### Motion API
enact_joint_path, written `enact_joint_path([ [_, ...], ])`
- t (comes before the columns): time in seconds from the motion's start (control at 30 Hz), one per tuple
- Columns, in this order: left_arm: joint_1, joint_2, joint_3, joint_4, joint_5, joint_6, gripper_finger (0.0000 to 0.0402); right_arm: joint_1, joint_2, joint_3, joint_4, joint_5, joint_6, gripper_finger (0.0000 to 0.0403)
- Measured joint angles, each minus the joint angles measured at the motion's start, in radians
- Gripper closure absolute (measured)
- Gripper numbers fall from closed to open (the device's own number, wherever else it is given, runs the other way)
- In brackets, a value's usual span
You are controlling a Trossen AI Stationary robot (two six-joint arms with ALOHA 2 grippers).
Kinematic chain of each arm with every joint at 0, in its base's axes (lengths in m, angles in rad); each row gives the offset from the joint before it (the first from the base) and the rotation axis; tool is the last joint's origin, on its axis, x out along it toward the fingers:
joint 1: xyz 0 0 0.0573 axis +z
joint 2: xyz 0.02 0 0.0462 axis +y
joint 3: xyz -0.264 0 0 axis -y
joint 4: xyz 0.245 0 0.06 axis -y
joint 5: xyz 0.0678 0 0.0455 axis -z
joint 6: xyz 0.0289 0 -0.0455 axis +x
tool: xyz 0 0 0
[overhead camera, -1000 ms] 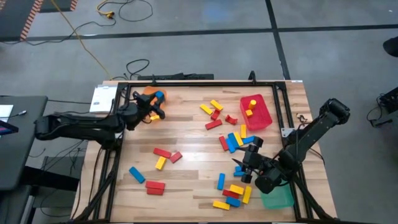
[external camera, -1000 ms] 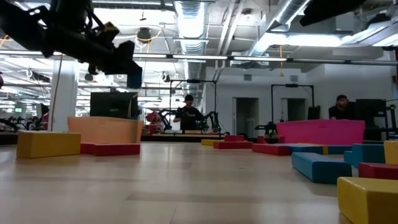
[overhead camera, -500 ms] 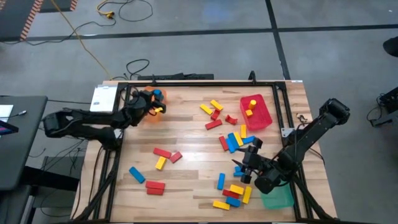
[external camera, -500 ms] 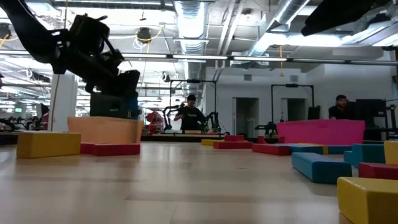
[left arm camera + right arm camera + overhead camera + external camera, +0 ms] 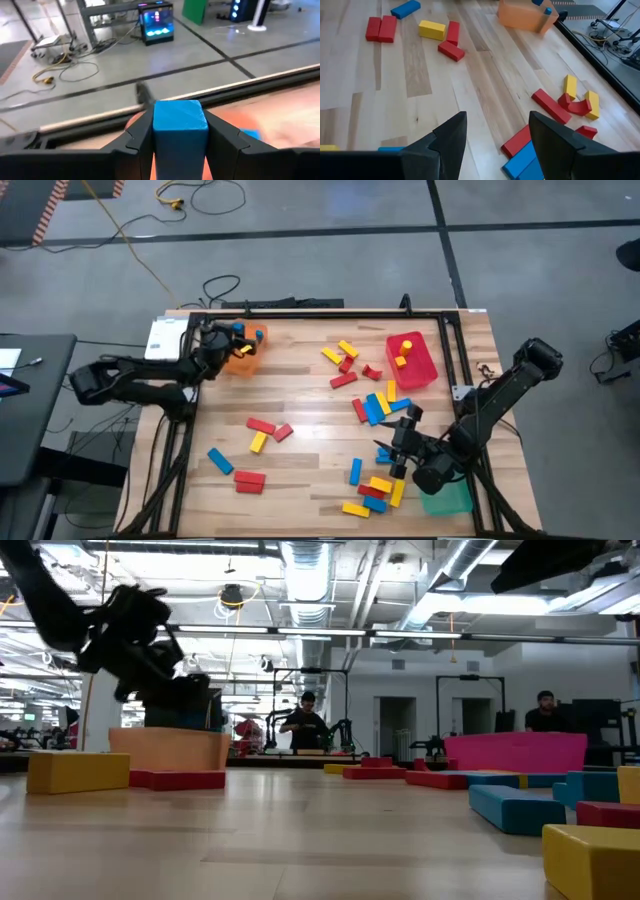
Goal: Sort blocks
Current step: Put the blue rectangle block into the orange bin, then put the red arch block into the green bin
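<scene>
My left gripper (image 5: pixel 236 332) is shut on a blue block (image 5: pixel 180 125) at the table's far left, at the orange tray (image 5: pixel 248 346). The tray stands on the table with another blue block (image 5: pixel 248 134) in it. Red, yellow and blue blocks lie scattered on the wood: a group at mid-table (image 5: pixel 344 363), a group near left (image 5: pixel 262 430), and a pile near right (image 5: pixel 375 490). My right gripper (image 5: pixel 393 448) hangs open above that pile's far side, with nothing between its fingers (image 5: pixel 451 134). My left gripper pinches the blue block by two opposite sides (image 5: pixel 157 132) between its two fingers. The fingers come nearly level from the table's left side. The block is lifted clear of the table, over the orange tray.
A red tray (image 5: pixel 425 370) holding yellow blocks stands at the far right. A green tray (image 5: pixel 448 500) sits at the near right corner, partly under the right arm. A black frame (image 5: pixel 300 312) runs along the table's edges. Bare wood lies mid-table near the front.
My left gripper has swung toward the table's far left corner and gone down, carrying the blue block to the orange tray. It stays shut on the block. My right gripper has kept still.
</scene>
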Motion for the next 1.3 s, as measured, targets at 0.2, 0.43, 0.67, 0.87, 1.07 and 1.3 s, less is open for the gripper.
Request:
enact_joint_path([
  [0.2, 0.034, 0.0, -0.115, 0.205, 0.075, -0.034, 0.027, -0.001, 0.0, 0.0, 0.001, 0.0, -0.001, 0.0173],
  [0.43, 0.036, 0.0, -0.12, 0.199, 0.13, 0.015, 0.0264, -0.018, 0.0, 0.0, 0.001, 0.001, -0.011, 0.0173],
  [0.67, 0.036, 0.0, -0.119, 0.162, 0.187, 0.057, 0.0262, -0.03, 0.0, 0.0, 0.002, 0.003, -0.019, 0.0173],
  [0.87, 0.036, 0.0, -0.119, 0.094, 0.212, 0.026, 0.0258, -0.03, 0.0, 0.0, 0.002, 0.003, -0.022, 0.0173],
  [1.07, 0.028, 0.0, -0.119, 0.093, 0.251, 0.01, 0.0234, -0.027, 0.0, 0.0, 0.005, 0.003, -0.022, 0.0173],
  [1.3, 0.016, 0.0, -0.119, 0.095, 0.251, -0.001, 0.0194, -0.027, 0.0, 0.0, 0.01, -0.001, -0.021, 0.0173],
])
